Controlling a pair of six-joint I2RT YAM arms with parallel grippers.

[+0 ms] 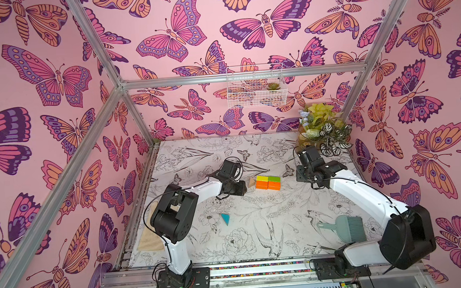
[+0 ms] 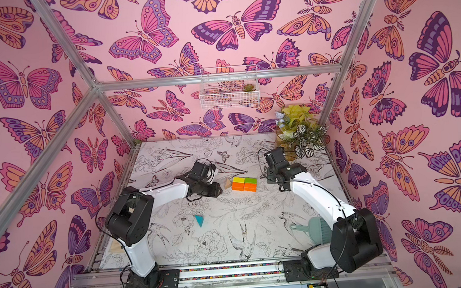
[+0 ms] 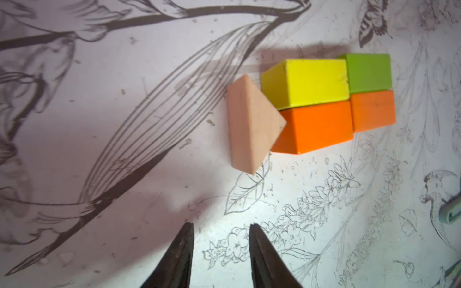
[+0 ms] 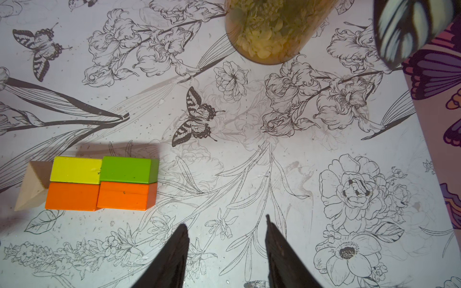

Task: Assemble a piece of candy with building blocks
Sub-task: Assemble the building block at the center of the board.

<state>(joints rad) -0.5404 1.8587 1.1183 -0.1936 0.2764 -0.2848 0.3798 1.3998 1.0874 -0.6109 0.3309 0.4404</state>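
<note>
Floral-print tabletop (image 1: 256, 230), butterfly wallpaper all round.

Candy is part built. Yellow brick (image 1: 262, 179) and green brick (image 1: 274, 179) lie end to end. Orange brick A (image 1: 261, 185) lies flush along yellow and orange brick B (image 1: 274, 186) flush along green. All four touch and lie flat, making the brick rectangle (image 2: 244, 184) mid-table.

Tan triangle (image 1: 251, 181) sits at the rectangle's yellow/orange-A end. Its apex points into the seam between those two and looks to be in contact. It is skewed a bit, not square to the end face.

Teal triangle (image 1: 225, 219) lies loose, well apart from the rectangle, toward the robot bases on the left arm's side.

Left gripper (image 3: 220, 224) is on the far side of the tan triangle from the rectangle, aimed at it. Its tips are parted by a moderate gap with nothing between them, and they are clear of the triangle. In both top views the wrist body hides the fingers.

Right gripper (image 4: 225, 223) is off the rectangle's green/orange-B end, near but apart. Its tips are spread slightly wider and grip nothing. In the right wrist view the rectangle lies off to one side of the fingers' line, not ahead of them.

Further out from the rectangle:
- Dustpan with brush (image 1: 347, 226), well apart, toward the bases on the right arm's side.
- Plant pot (image 1: 321, 128), in the corner beyond the right gripper.
- Wire basket (image 1: 256, 93), on the wall behind, with a small succulent in it.
- Beige cloth (image 1: 150, 237), at the table edge past the left arm.
</note>
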